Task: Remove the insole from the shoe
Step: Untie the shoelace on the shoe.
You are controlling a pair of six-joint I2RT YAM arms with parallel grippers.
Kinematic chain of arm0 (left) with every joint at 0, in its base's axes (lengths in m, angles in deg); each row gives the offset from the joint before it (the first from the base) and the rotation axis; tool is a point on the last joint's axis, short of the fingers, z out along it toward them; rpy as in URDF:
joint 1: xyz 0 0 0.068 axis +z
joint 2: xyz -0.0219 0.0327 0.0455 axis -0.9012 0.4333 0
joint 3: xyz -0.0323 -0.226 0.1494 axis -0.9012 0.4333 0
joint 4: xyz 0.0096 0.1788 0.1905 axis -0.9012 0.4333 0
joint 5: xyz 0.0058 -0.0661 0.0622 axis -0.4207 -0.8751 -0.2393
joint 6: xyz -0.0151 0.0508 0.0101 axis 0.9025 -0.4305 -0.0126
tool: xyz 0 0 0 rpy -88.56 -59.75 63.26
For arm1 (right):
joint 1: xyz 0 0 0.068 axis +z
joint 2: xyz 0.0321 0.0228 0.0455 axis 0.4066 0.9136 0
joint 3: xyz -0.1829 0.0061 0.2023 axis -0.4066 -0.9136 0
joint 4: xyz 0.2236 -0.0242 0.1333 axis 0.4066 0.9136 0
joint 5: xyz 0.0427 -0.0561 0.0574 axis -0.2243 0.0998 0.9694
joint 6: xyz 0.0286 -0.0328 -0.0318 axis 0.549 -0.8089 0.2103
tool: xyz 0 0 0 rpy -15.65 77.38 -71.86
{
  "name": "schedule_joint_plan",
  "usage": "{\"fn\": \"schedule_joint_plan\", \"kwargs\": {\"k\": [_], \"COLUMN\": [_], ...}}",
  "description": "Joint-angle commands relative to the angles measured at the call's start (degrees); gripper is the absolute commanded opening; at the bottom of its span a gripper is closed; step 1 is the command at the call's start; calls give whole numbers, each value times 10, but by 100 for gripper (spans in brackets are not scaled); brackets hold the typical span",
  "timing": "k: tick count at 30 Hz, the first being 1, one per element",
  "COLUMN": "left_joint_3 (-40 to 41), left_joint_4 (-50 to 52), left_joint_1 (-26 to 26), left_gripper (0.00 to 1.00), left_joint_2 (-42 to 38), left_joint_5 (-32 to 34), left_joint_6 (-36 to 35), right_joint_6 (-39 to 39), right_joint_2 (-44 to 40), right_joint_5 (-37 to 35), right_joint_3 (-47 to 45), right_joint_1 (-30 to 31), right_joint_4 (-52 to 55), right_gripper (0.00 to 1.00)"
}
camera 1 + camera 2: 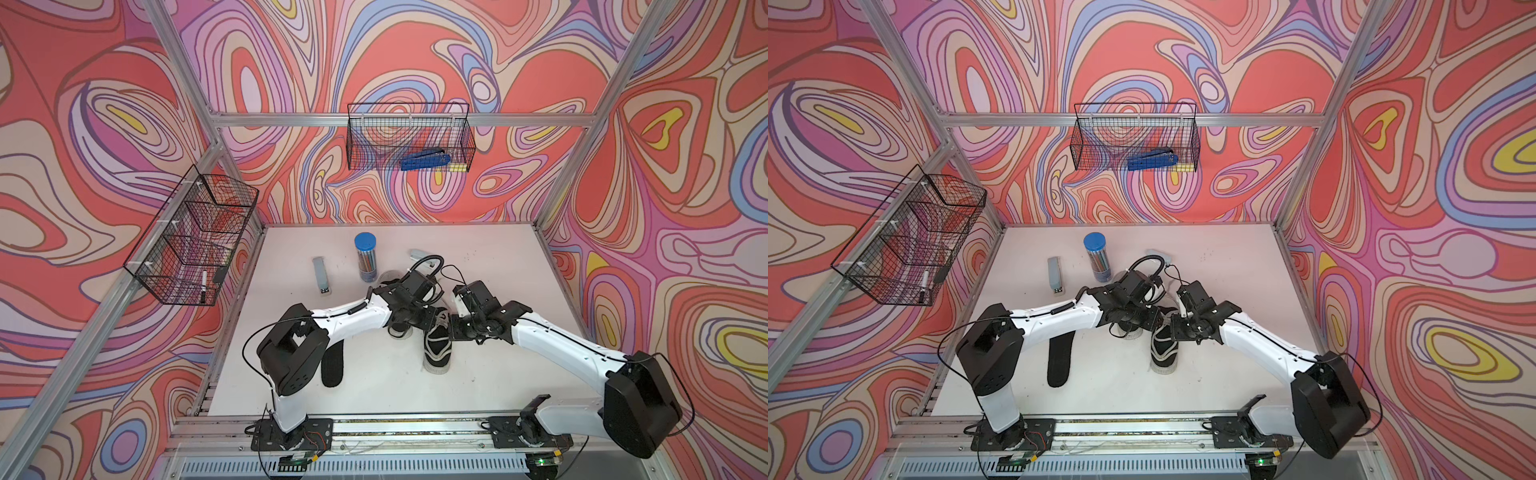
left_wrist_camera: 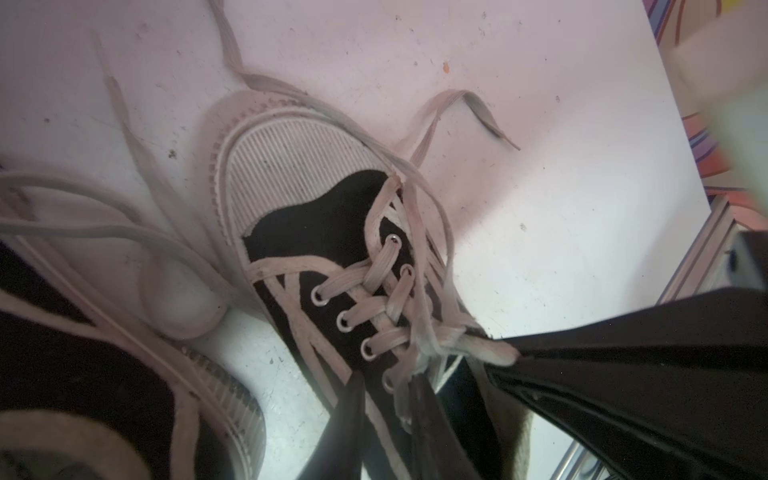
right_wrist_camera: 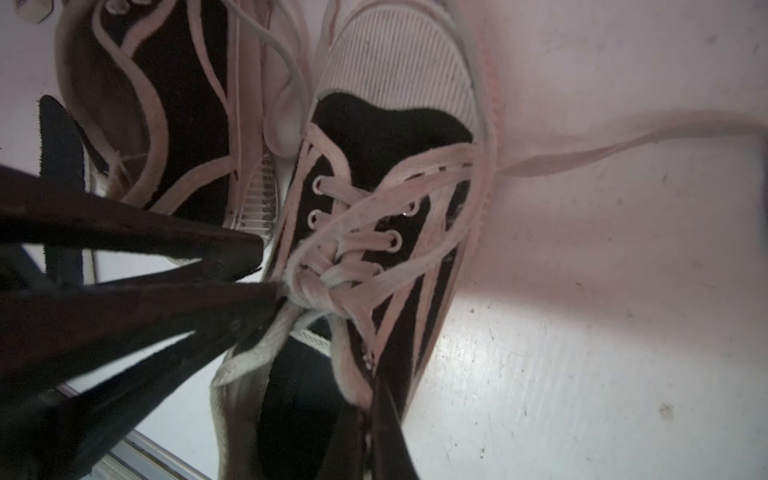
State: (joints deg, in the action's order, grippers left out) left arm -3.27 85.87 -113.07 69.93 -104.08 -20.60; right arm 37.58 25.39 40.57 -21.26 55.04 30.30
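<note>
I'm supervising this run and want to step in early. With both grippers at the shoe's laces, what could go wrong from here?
1. The laces trail loose and bunch at the left gripper, so they may snag on it.
2. The right gripper looks shut only on a shoelace, so the shoe may slip or lift during a pull.
3. The other shoe sits close beside it and could get dragged along.

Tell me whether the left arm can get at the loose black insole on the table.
Probably yes. The insole lies flat on open table beside the left arm's elbow, nothing on it; the left tool, busy at the shoe, must pull back.
</note>
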Motion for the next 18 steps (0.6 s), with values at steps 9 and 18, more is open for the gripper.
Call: {"fn": "schedule_joint_plan", "kwargs": {"k": [9, 18], "left_joint_3": [-28, -12], "left_joint_4": [2, -12], "left_joint_1": [3, 3], "left_gripper": [16, 0], "left_joint_2": [31, 2], "left_joint_5": [-27, -3], "left_joint_6": [-1, 5], "right_joint_6": [0, 27], "right_joint_2": [-8, -15], "right_joint_5": [7, -34], "right_joint_3": [1, -3], "right_joint_1": [-3, -4], "right_joint_4": [-12, -5], "right_gripper": [0, 0]}}
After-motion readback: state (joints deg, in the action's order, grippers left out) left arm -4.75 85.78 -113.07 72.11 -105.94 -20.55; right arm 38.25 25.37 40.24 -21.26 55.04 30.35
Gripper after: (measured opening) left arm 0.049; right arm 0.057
